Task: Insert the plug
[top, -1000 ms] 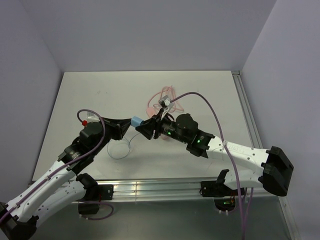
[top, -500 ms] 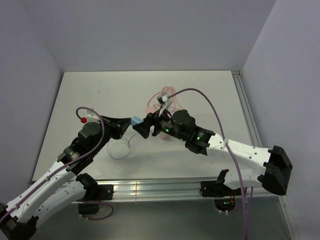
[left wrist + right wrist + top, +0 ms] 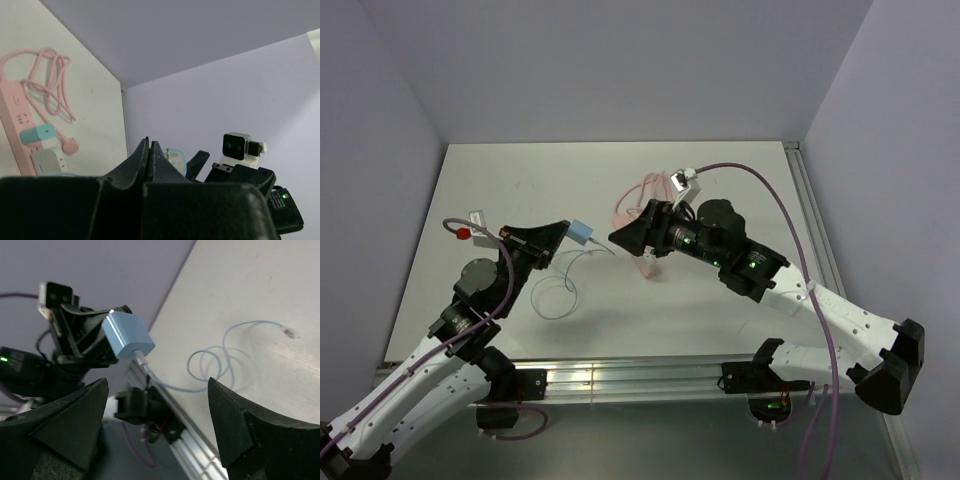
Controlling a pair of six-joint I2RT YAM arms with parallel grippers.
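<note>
The left fingers (image 3: 545, 238) are pinched tight on the one plug (image 3: 582, 232), a small light-blue block held above the tabletop (image 3: 500, 190), its single thin pale wire (image 3: 555, 295) looping down onto it. Just to the right, the right fingers (image 3: 630, 235) gape wide, empty. One pink power strip (image 3: 12, 107) lies beyond.

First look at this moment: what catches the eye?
The left end effector, over the middle of the table, pinches the light-blue plug, whose pale wire loops down onto the table. The right end effector faces it with its jaws open, apart from the plug. Behind the right arm lies the pink power strip with its coiled cord.
</note>
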